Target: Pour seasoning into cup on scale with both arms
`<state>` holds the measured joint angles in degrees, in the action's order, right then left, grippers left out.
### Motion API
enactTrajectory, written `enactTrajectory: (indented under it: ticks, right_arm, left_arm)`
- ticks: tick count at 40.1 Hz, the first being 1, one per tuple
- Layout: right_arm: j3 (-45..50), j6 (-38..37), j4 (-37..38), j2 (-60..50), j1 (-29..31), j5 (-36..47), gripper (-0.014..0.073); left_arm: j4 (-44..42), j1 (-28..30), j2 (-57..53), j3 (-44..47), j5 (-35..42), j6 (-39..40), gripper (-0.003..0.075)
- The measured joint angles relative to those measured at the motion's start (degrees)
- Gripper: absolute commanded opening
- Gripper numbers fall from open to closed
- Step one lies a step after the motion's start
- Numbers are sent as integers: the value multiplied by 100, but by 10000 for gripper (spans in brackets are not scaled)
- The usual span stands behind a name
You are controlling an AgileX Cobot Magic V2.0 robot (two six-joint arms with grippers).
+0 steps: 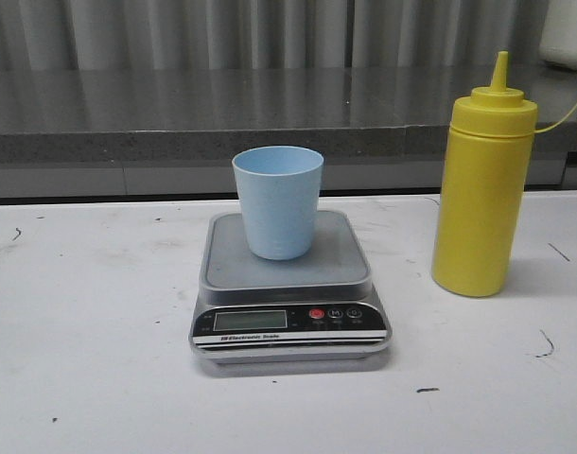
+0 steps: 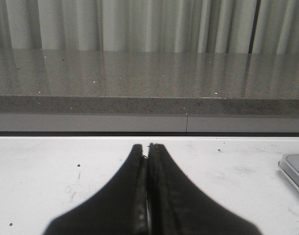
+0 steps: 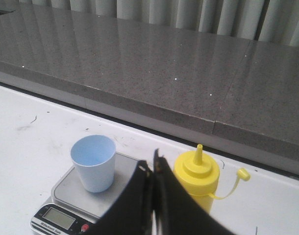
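Note:
A pale blue cup (image 1: 278, 200) stands upright and empty on the silver-grey scale (image 1: 288, 284) in the middle of the white table. A tall yellow seasoning bottle (image 1: 481, 189) stands to the right of the scale, its nozzle uncapped and the cap hanging on a tether. In the right wrist view the cup (image 3: 93, 162), scale (image 3: 66, 193) and bottle (image 3: 197, 177) lie beyond my right gripper (image 3: 152, 160), which is shut and empty, above and short of them. My left gripper (image 2: 146, 147) is shut and empty over bare table, with the scale's edge (image 2: 294, 171) off to one side. Neither gripper shows in the front view.
A grey speckled counter ledge (image 1: 175, 118) runs along the back of the table, with pale curtains (image 1: 222, 33) behind it. The white table top (image 1: 90, 322) has small dark scuff marks.

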<state>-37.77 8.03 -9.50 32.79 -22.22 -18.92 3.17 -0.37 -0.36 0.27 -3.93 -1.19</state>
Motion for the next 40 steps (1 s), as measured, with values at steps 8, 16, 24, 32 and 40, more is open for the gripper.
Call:
enactTrajectory:
  ticks: [8, 16, 24, 32, 40]
  right_arm:
    - [11, 0, 0, 0, 0, 0, -69]
    - [356, 0, 336, -71, 16, 198, -69]
    - [1636, -10, 582, -630, 470, 1079, -69]
    - [3238, -16, 595, -1567, 1337, 1630, -69]
    - [3930, -87, 595, -2388, 2005, 1450, -69]
  left_arm:
    - [0, 0, 0, 0, 0, 0, -20]
    - [0, 0, 0, 0, 13, 0, -20]
    - [0, 0, 0, 0, 13, 0, -20]
    - [0, 9, 0, 0, 17, 0, -20]
    - [0, 9, 0, 0, 26, 0, -20]
